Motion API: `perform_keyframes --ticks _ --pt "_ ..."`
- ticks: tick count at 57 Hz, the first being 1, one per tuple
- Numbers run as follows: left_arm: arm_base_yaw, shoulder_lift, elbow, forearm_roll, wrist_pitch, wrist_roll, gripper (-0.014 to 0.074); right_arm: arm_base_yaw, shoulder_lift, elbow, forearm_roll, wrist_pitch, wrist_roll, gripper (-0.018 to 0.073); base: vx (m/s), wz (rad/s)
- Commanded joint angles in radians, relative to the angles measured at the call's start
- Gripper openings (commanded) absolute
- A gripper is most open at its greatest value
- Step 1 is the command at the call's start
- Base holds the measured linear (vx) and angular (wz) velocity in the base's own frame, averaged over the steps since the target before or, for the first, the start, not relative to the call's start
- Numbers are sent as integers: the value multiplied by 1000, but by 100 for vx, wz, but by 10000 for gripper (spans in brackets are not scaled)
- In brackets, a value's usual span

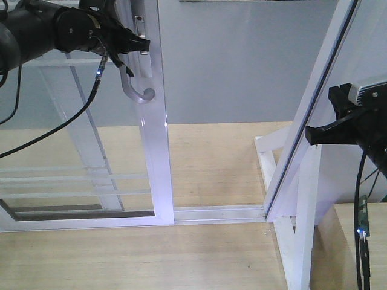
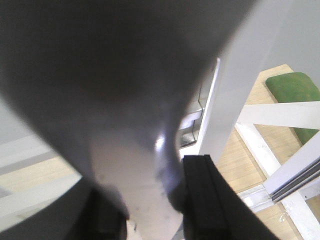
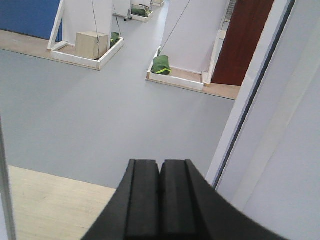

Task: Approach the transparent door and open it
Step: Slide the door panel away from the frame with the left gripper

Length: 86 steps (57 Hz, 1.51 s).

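Black right gripper pressed shut on nothing, idle near the right frame post. Farther left, left gripper clamped on the curved handle of the transparent door, already slid partly left. Opening step apparently underway; next, likely pull farther left along the track

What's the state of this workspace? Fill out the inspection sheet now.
Surface: light wood floor with a white bottom track; grey floor beyond.
Job's things: transparent door slid partly left, gap open to the white frame post; curved handle on its right stile.
Clutter: nothing seen on the track.
Grippers: left end effector at the handle, closed on it in the left wrist view; right end effector shut, empty, clear of the post.
Cables: black cable hangs from the left arm; another runs down at right.
Surroundings: green bag, wooden box, dark red door.
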Motion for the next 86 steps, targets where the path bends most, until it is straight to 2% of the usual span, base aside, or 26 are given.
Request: perform_keyframes --ticks 1,21,29,56,65,77,86 --pt "45 -142 -50 46 -219 5 0 -4 -23 -28 -9 -69 -15 -3 0 0" --pt "127 -206 -30 49 -185 7 0 -4 8 -28 -8 -70 -13 -3 0 0" --pt "137 -221 -30 75 -169 9 0 -4 8 -28 -8 -76 -13 -3 0 0" --pt "140 -280 -14 76 -99 8 0 -4 8 -28 -8 -79 -13 -3 0 0" --pt "140 -367 74 126 -113 6 0 -4 8 -28 -8 -79 -13 -3 0 0" --pt "140 -515 253 126 -131 5 0 -4 8 -28 -9 -83 -13 -3 0 0" --pt "140 -643 415 125 -207 0 0 -4 4 -28 -9 -82 -13 -3 0 0"
